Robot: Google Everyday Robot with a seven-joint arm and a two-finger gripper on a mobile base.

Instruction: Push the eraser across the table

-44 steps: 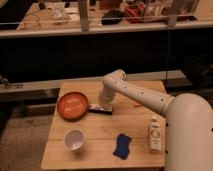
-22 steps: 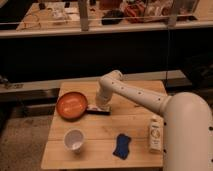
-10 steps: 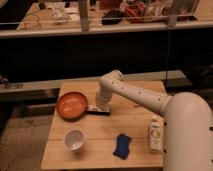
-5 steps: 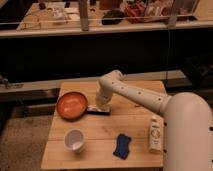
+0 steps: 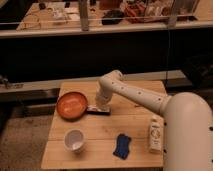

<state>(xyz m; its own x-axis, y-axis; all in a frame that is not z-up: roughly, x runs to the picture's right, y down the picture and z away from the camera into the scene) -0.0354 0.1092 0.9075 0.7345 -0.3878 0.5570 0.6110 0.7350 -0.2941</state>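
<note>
The eraser [image 5: 98,110] is a small dark flat block lying on the wooden table [image 5: 135,120], just right of the orange bowl [image 5: 72,104]. My gripper [image 5: 101,103] comes down from the white arm [image 5: 137,95] and sits right on or at the eraser's top, near the table's middle left. The eraser's left end almost touches the bowl's rim.
A white cup [image 5: 75,140] stands at the front left. A blue cloth-like object [image 5: 121,145] lies at the front middle. A small white carton [image 5: 155,134] stands at the right, close to my arm's large white body [image 5: 187,135]. Behind the table runs a dark counter.
The gripper and eraser shifted slightly left toward the orange bowl compared with the earliest frame; in the last second nothing visibly moved.
</note>
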